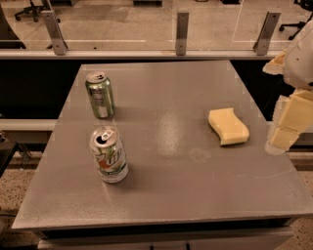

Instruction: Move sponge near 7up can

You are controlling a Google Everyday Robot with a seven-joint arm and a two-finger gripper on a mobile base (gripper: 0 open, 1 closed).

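Grey tabletop (195, 195), viewed obliquely from above its near edge; front right corner cut off by the right border.

Right of centre: pale yellow sponge (228, 126) with wavy sides, lying flat on the table, touching nothing.

Left front: silver-white 7up can (108, 155), upright, tab opening visible on top, green lettering and red dot facing forward and slightly right. Well apart from the sponge, with bare table between.

Left rear: darker green can (100, 94) with a white label panel, upright, near the 7up can but not touching it; label print too small to read.

Far right: gripper (288, 122), pale yellow and blocky, hanging beside the table's right edge, near the sponge yet clear of it and holding nothing. Partly cut off by the picture border and overlapped by the white arm housing (301, 53) above; fingers spread.

Background: glass barrier on three metal posts (182, 31) behind the table, pale floor beyond. Wheeled chair base (29, 10) at upper left, cropped by the top border; another partly seen at upper right.
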